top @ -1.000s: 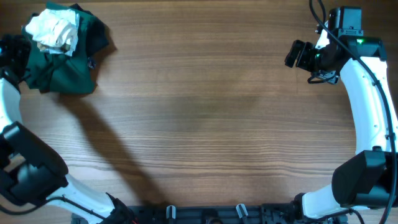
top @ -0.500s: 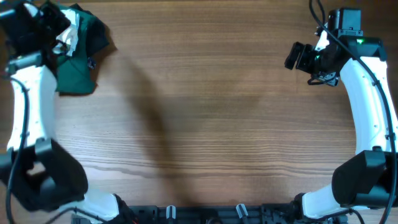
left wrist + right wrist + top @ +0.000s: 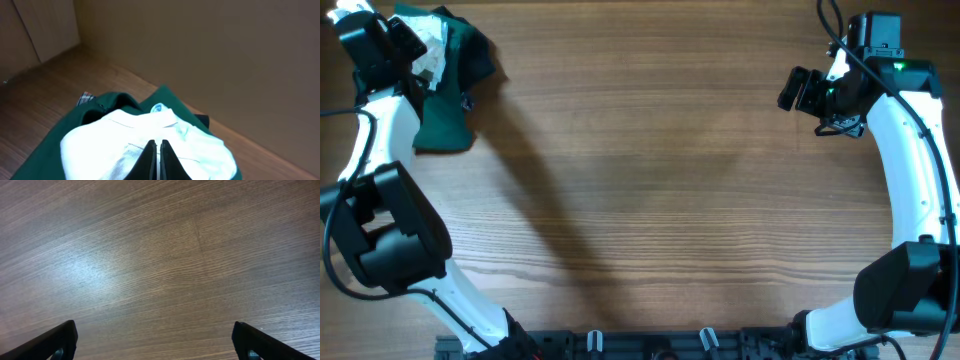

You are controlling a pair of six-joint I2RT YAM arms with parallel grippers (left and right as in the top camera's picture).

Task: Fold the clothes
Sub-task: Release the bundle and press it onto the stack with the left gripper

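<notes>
We find the garment [image 3: 122,142] at 12 o'clock off the left gripper [image 3: 159,150], jaws nearly closed; right gripper [image 3: 155,342], wide, well apart.

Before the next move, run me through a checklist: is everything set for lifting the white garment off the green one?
1. White garment lying on top of the green garment: ok.
2. Left gripper positioned over the white garment: ok.
3. Left jaws open for a grasp: not ok, they are shut.
4. Cloth pinched in the left gripper: no.
5. Right gripper open, above the table, away from the garments: ok.
</notes>
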